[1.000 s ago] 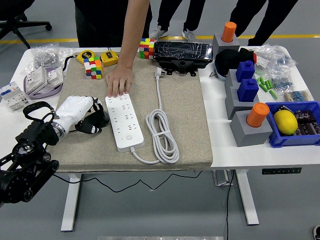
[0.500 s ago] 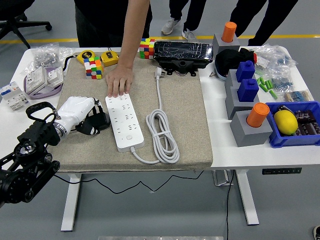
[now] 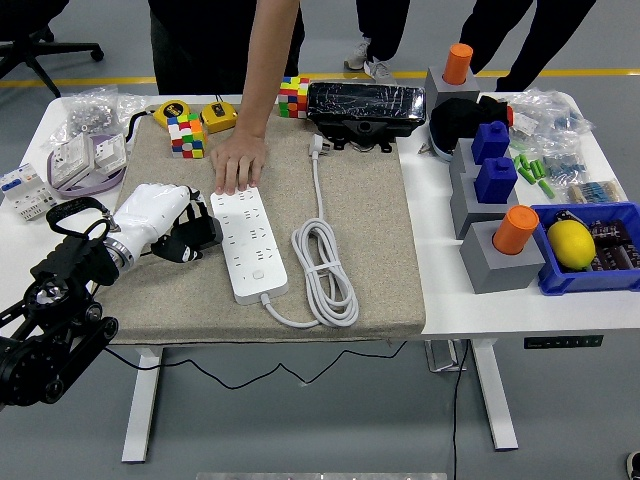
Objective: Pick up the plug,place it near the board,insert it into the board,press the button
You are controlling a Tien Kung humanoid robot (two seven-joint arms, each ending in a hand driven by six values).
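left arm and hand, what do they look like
The left arm is black, built of chunky jointed segments with round housings and a looping black cable near the wrist. The left hand has a white glossy shell over the back and black fingers.

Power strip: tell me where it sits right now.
In the head view the white power strip lies left of centre on the beige mat, between the left robot hand and its coiled cord; a person's hand rests on its far end.
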